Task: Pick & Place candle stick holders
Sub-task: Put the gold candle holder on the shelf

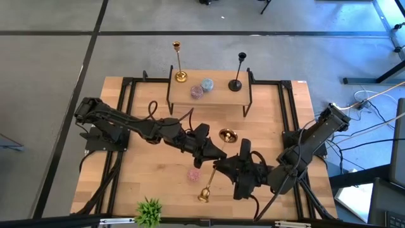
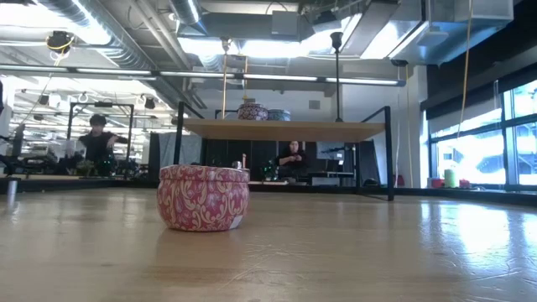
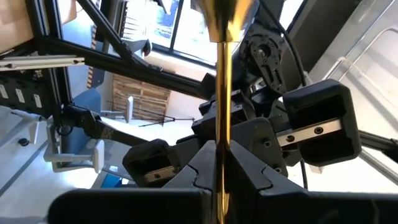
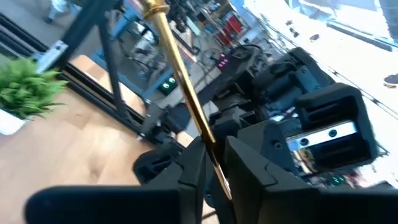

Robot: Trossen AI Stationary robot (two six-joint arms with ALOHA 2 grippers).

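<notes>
One gold candle stick holder (image 1: 179,63) and a black one (image 1: 238,73) stand upright on their round bases on the raised wooden shelf (image 1: 221,98) at the far side. Another gold holder (image 1: 212,174) hangs over the table's middle, between both grippers. Its round base (image 1: 226,135) points toward the far edge and its cup end (image 1: 204,194) toward the near edge. My left gripper (image 1: 217,154) is shut on its stem. My right gripper (image 1: 221,167) has the same stem between its fingers, just nearer the cup end. Neither gripper appears in the low view. My left gripper pinches the gold stem (image 3: 222,155) between its two fingers, on the part toward the flared base (image 3: 224,12). It comes about level from the table's left, its fingers across the stem. The holder is lifted clear of the table. My right gripper closes on the same stem (image 4: 208,146) between its two fingers, a little toward the cup end from the left gripper. The fingers come about level from the table's right and lie across the stem. The stem runs on slanting past them.
A pink patterned tin (image 1: 194,174) sits on the table under the held holder. Two more tins (image 1: 202,87) stand on the shelf between the upright holders. A small green plant (image 1: 149,211) is at the near edge. People sit in the room beyond the table.
</notes>
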